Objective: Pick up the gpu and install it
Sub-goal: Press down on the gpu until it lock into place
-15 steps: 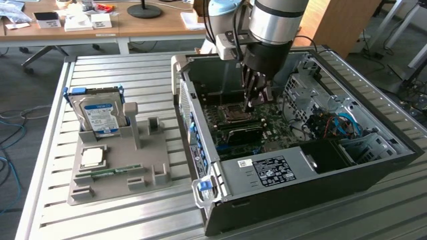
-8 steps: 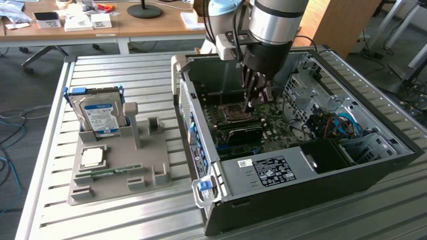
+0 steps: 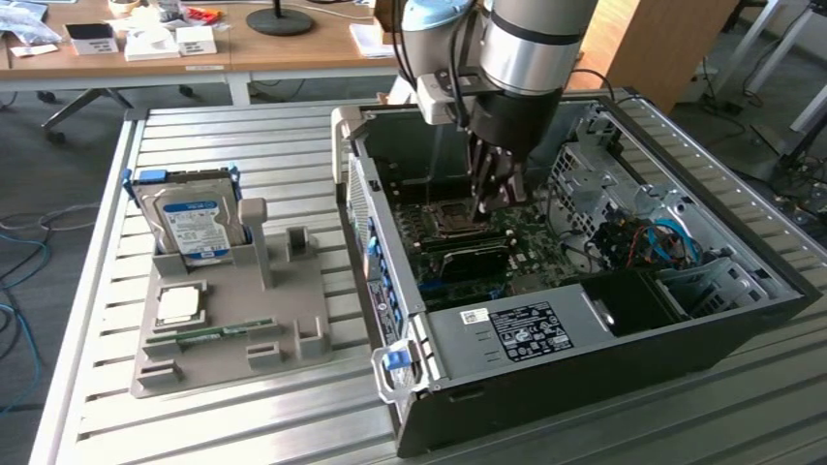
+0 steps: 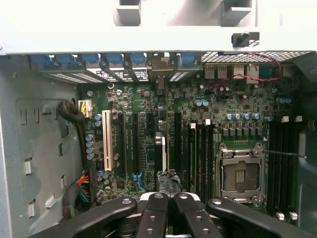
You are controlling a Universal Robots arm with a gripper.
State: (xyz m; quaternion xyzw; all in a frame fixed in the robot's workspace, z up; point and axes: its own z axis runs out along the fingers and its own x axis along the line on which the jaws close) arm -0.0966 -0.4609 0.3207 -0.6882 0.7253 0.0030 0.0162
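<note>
Green motherboard (image 4: 198,99), blue-labelled silver hard drive (image 3: 194,225), grey tray (image 3: 227,329), black jaws.

Our arm (image 3: 524,48) reaches straight down, wrist vertical. Our gripper (image 3: 495,199) hangs low with its dark fingers (image 4: 158,215) pressed together; they clamp nothing.

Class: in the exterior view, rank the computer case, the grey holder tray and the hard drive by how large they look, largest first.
1. Computer case
2. Grey holder tray
3. Hard drive, standing upright in the tray.
</note>
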